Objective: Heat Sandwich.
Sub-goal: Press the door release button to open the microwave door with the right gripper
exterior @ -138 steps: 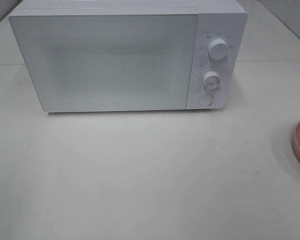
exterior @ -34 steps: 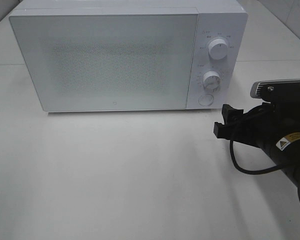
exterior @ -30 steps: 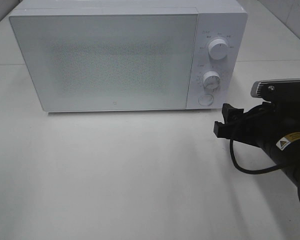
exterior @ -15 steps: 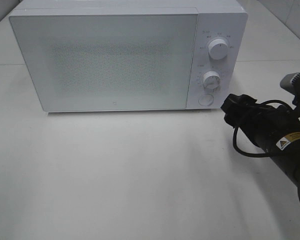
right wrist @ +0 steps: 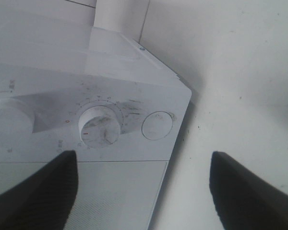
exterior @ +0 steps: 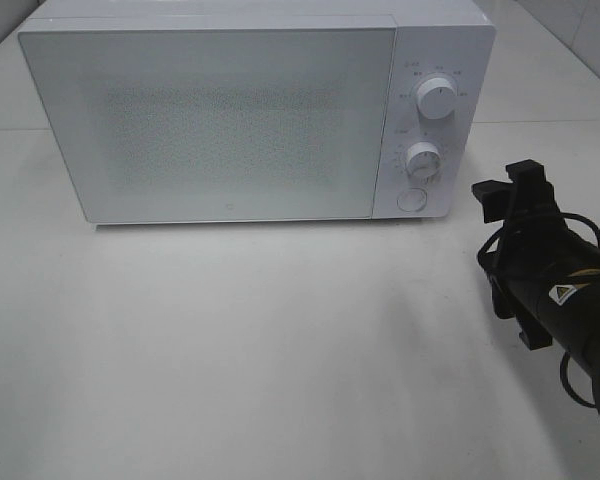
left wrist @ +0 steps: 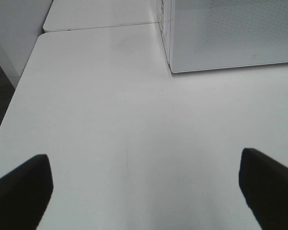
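Note:
The sandwich is out of view now. The white microwave (exterior: 230, 120) stands at the back of the table with its door shut. My right gripper (exterior: 492, 248) hovers just right of its control panel, rolled on its side, jaws open and empty. In the right wrist view the right gripper (right wrist: 144, 191) faces the lower knob (right wrist: 100, 127) and the round button (right wrist: 157, 125), a short way off. My left gripper (left wrist: 145, 191) is open and empty over bare table, with the microwave's front corner (left wrist: 230, 33) ahead of it.
The panel carries an upper knob (exterior: 437, 98), a lower knob (exterior: 422, 160) and a round button (exterior: 411, 199). The white table (exterior: 260, 340) stretches out in front of the microwave. The table's left edge (left wrist: 19, 91) drops off to a dark floor.
My right arm came in from the right. Over the last second its gripper rolled about a quarter turn and shifted right, beside the control panel. The left gripper's view is given only now.

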